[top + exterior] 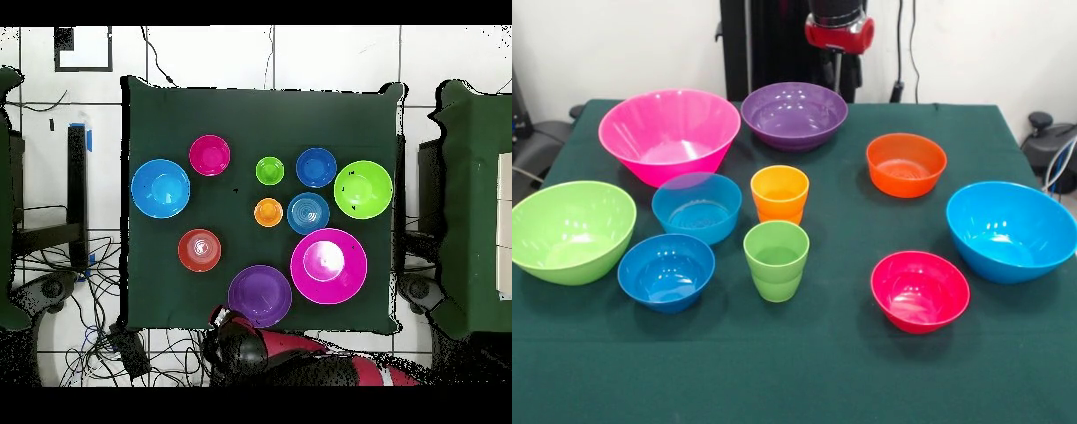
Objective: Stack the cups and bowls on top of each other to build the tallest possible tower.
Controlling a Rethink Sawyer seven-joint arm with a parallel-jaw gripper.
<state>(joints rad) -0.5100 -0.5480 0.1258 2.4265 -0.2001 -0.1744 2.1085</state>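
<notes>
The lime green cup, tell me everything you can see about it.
The lime green cup is a glossy plastic tumbler, taller than wide, with a stepped narrower base. It stands upright, mouth up and empty, on the green tablecloth, just in front of the orange cup. The front view leaves unclear whether the two touch.

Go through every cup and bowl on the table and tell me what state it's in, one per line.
pink bowl: upright, empty, unstacked
purple bowl: upright, empty
orange bowl: upright, empty
sky blue bowl: upright, empty
red-pink bowl: upright, empty
lime green bowl: upright, empty
teal bowl: upright, empty
dark blue bowl: upright, empty
orange cup: upright, empty
green cup: upright, empty
</notes>
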